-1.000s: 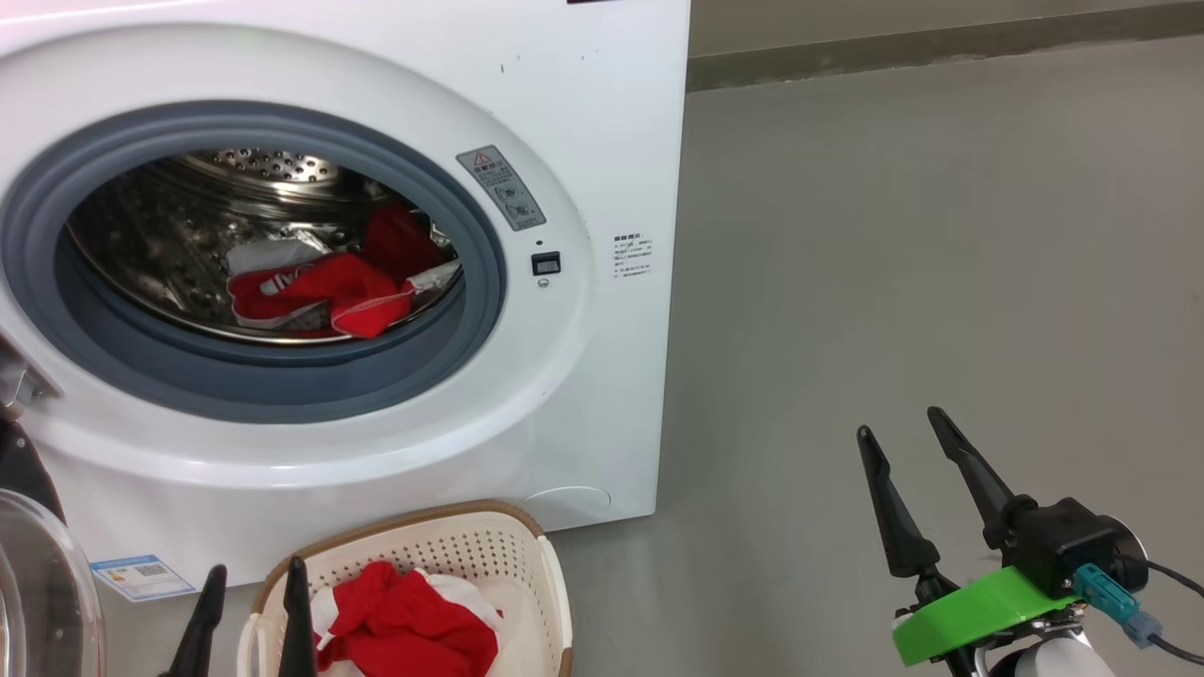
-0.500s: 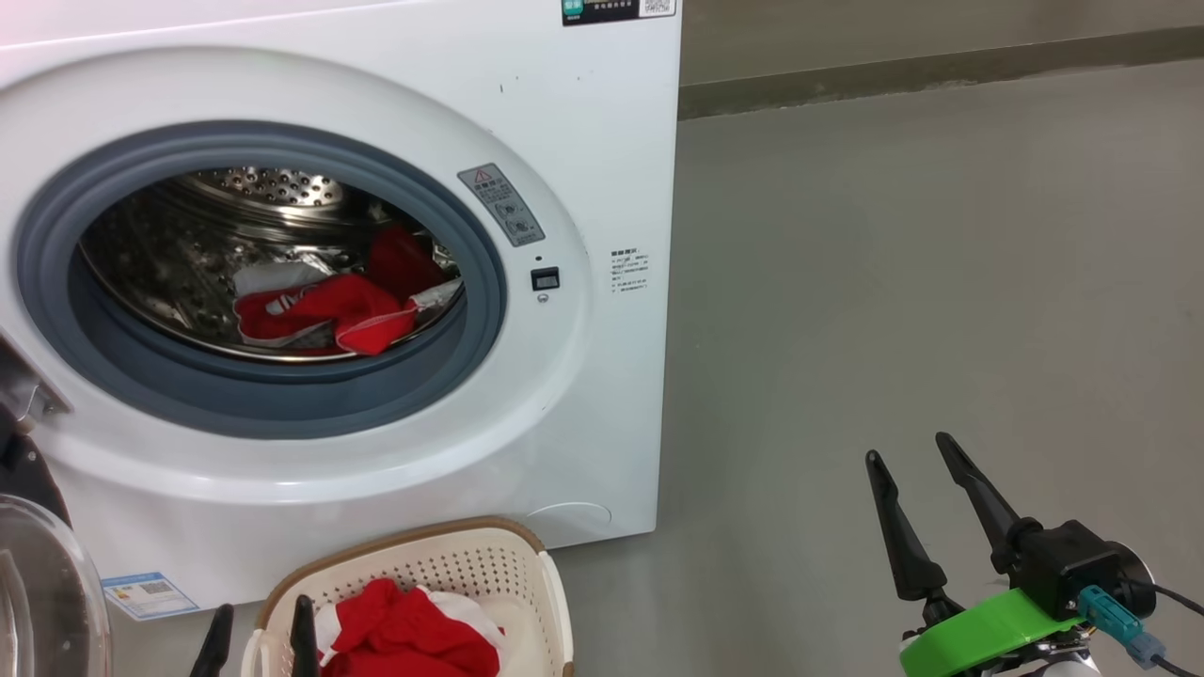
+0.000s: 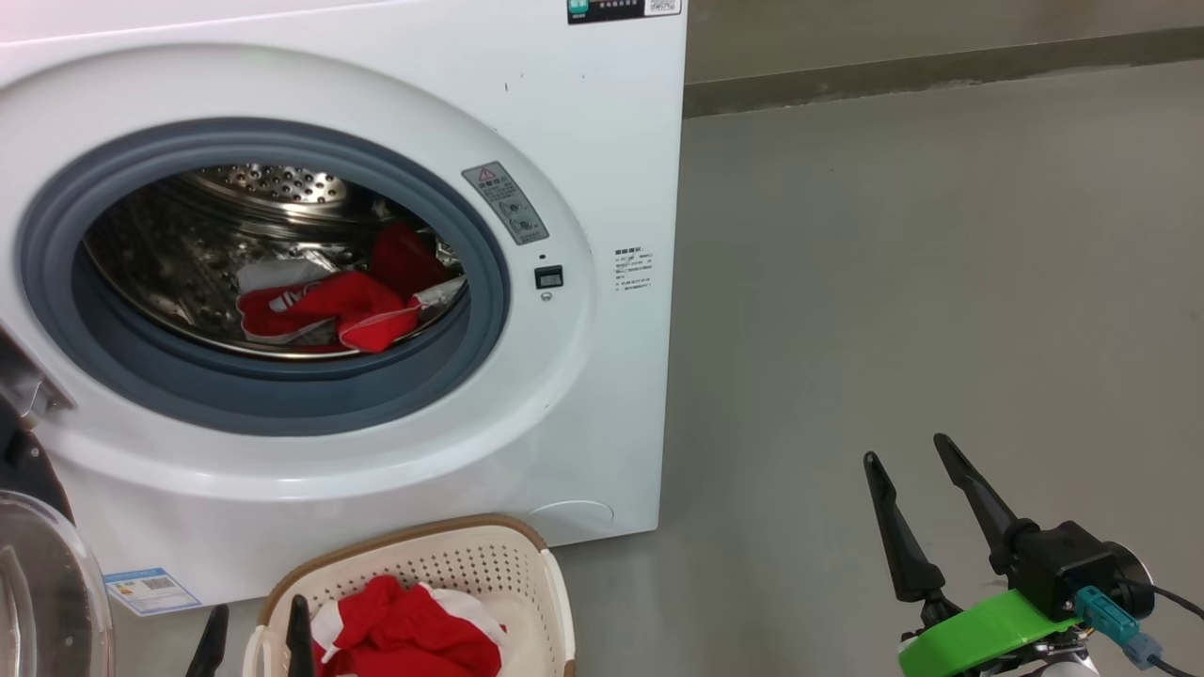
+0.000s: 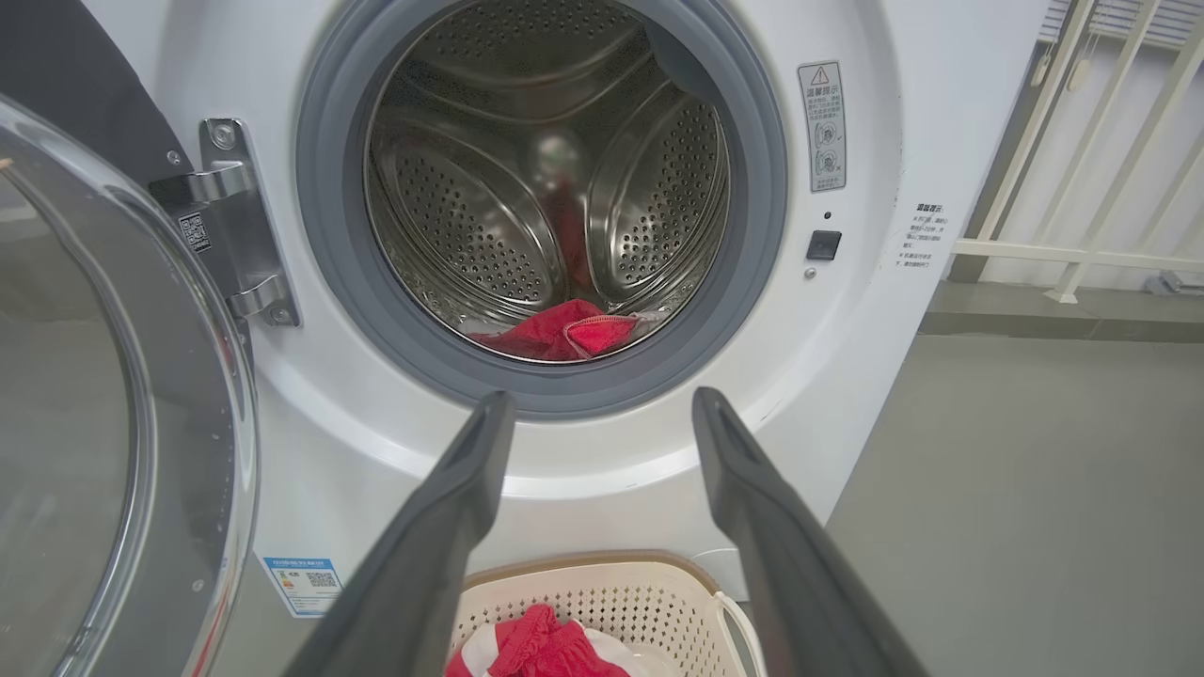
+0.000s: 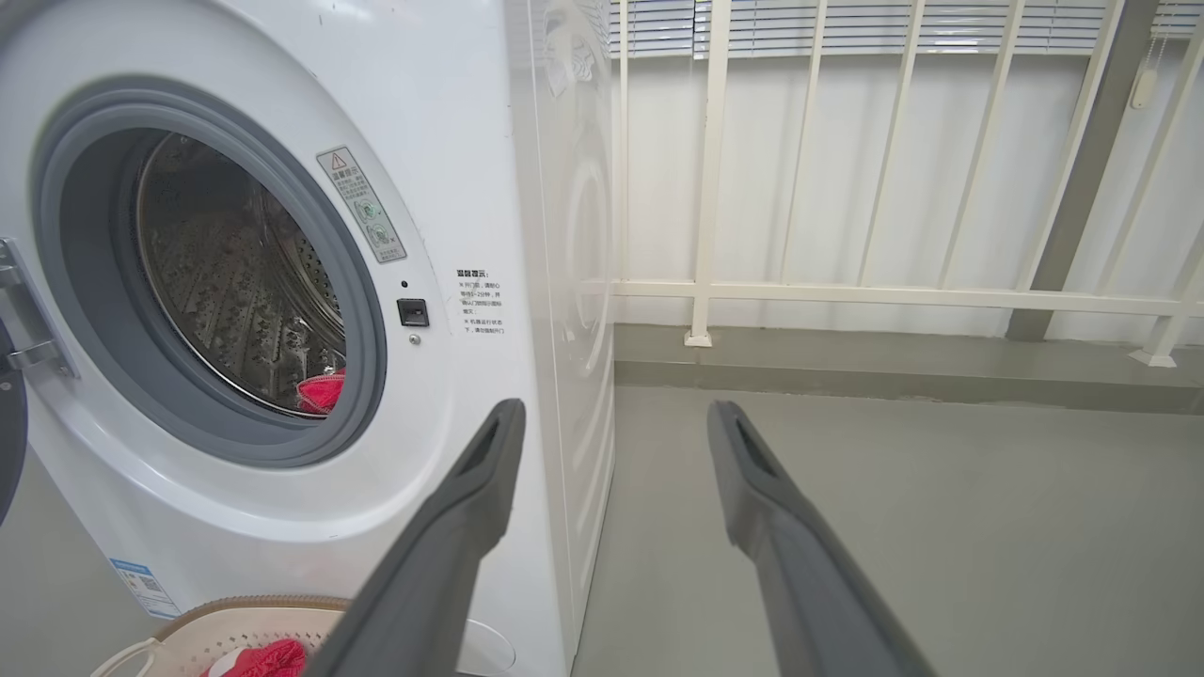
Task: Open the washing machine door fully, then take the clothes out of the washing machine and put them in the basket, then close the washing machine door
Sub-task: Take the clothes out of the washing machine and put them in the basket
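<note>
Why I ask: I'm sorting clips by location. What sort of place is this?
Probably a laundry corner or balcony: a front-loading washing machine, a basket of red clothes on grey floor, and a white railing.

The machine [image 3: 583,141] stands ahead of the left pincer [image 4: 602,400], and its door [image 4: 113,376] stands open at that pincer's left. Some clothes [image 3: 348,306] lie in the drum [image 4: 527,188]. More lie in the basket [image 3: 451,555], under the left pincer and before the machine. The right pincer [image 3: 905,449] is over the floor [image 3: 894,282], with the machine to its left.
</note>
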